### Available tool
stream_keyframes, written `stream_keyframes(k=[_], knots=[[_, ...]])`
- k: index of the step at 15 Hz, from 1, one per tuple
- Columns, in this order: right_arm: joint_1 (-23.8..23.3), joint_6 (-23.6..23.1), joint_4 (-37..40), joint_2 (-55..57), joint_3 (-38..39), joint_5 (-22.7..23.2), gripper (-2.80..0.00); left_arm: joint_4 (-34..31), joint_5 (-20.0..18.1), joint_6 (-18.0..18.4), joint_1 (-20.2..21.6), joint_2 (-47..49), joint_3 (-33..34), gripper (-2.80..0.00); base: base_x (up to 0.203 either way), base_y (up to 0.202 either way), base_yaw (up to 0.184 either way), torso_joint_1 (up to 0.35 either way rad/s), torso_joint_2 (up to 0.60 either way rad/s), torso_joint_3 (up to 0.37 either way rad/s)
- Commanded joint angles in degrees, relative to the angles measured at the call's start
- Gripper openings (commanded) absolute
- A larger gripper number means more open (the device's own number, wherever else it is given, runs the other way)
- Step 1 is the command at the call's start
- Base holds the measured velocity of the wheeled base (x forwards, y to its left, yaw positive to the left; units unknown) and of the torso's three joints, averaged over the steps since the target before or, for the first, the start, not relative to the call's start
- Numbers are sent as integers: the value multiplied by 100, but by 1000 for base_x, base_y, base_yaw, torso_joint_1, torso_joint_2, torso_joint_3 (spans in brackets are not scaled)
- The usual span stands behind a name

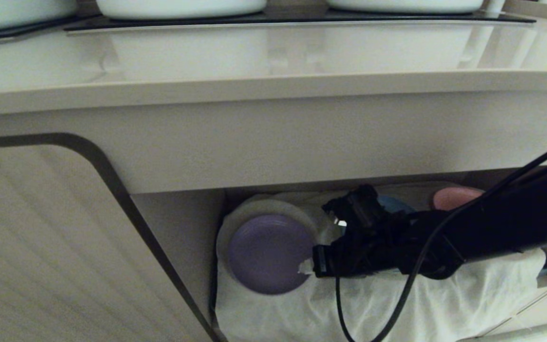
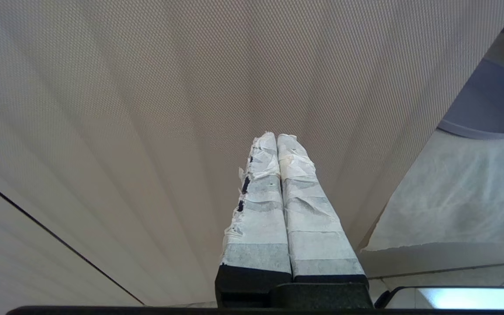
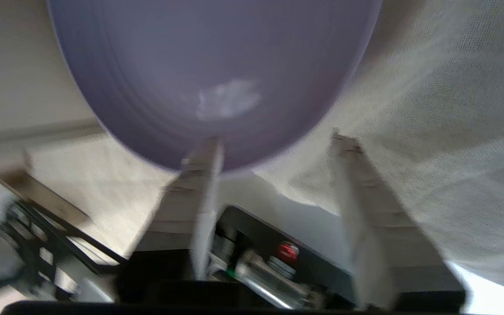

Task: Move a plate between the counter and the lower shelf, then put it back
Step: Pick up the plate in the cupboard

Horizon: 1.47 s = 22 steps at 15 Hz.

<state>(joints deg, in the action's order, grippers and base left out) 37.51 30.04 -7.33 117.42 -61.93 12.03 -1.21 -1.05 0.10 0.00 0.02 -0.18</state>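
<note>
lilac plate (image 1: 266,254) is seen lying on white cloth (image 1: 387,304) in lower shelf (image 1: 178,223), on round mound at left end, under counter (image 1: 273,52); judged as set down there for shelf part of task. right gripper (image 3: 274,148) is placed just beside plate's near rim, low and level, probably because recess is shallow. its jaws are seen parted, middle width; nothing is held. one finger (image 3: 199,175) lies against rim; touch cannot be told. left gripper (image 2: 277,140) is parked by cabinet door (image 2: 147,87), jaws pressed together, empty.
</note>
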Motion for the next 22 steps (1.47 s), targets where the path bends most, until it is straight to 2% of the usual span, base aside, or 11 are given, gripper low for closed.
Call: stream_keyframes(k=[1, 6, 10, 22], knots=[[2, 102, -20, 68, -86, -11, 0, -2, -1, -1, 0, -2, 1, -280, 0, 0, 0, 0, 0, 0], [-6, 125, -51, 250, -278, -188, 0, -2, -1, -1, 0, -2, 1, -280, 0, 0, 0, 0, 0, 0], [-2, 125, -39, 492, -521, -567, 0, -2, -1, -1, 0, -2, 1, -280, 0, 0, 0, 0, 0, 0], [46, 116, -119, 642, -891, -684, 0, -2, -1, -1, 0, -2, 1, -280, 0, 0, 0, 0, 0, 0]])
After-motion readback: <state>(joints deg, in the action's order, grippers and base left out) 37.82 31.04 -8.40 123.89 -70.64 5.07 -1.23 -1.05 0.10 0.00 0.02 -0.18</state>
